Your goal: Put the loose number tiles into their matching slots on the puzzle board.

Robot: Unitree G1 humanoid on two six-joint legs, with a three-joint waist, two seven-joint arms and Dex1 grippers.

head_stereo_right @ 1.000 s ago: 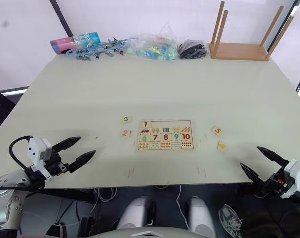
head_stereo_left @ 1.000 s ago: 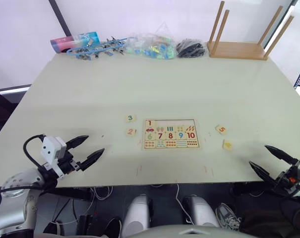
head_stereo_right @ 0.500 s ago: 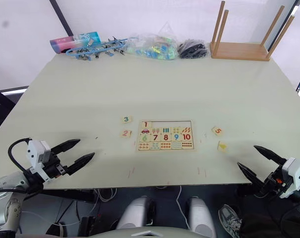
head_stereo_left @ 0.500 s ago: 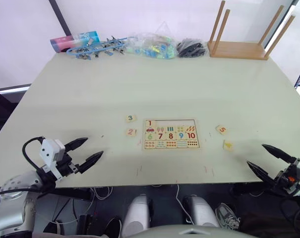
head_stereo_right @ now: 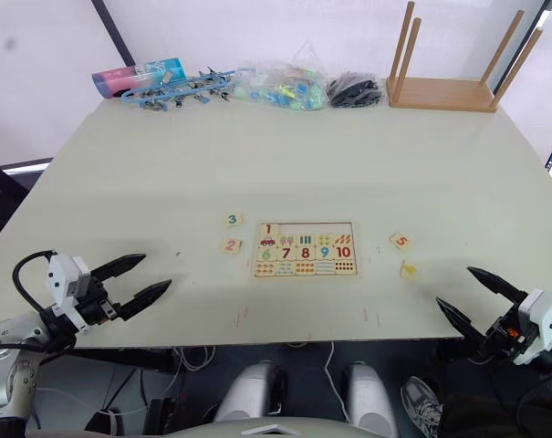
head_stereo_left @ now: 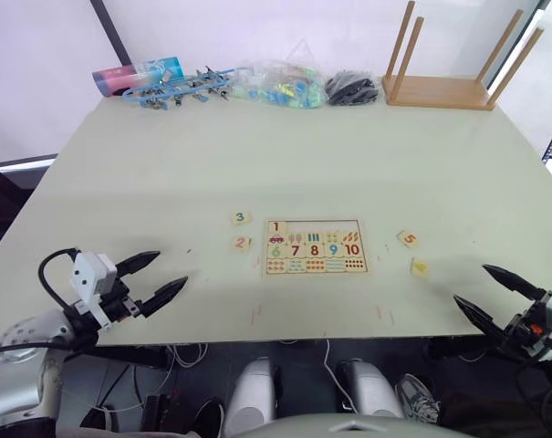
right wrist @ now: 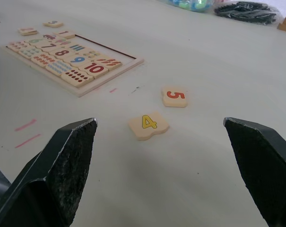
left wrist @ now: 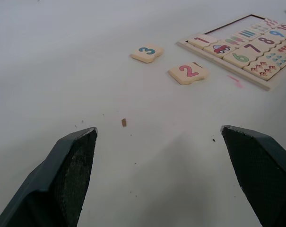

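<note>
The left pincer (head_stereo_left: 155, 277) and right pincer (head_stereo_left: 484, 288) were held wide apart, empty, over the worktop (head_stereo_left: 285, 155). Tiles 3 (left wrist: 146, 51) and 2 (left wrist: 188, 72) were seen ahead of the left pincer, beside the puzzle board (head_stereo_left: 314, 246). Tiles 4 (right wrist: 149, 124) and 5 (right wrist: 175, 96) were seen just ahead of the right pincer.

The puzzle board (head_stereo_left: 313, 246) is pale wood, its squares printed with a red 1, green 6, dark red 7 and 8, blue 9 and red 10, over rows of coloured dots and little pictures. On the cream-white table (head_stereo_left: 285, 155), the loose pale-wood tiles carry a teal 3 (left wrist: 146, 51), a pink-red 2 (left wrist: 188, 71), a red 5 (right wrist: 175, 96) and a yellow 4 (right wrist: 149, 124), and short pink marks streak the table near its front edge. Both grippers have black fingers (left wrist: 69, 177), and at the far right corner lies a light-brown wooden stool (head_stereo_left: 449, 66).
</note>
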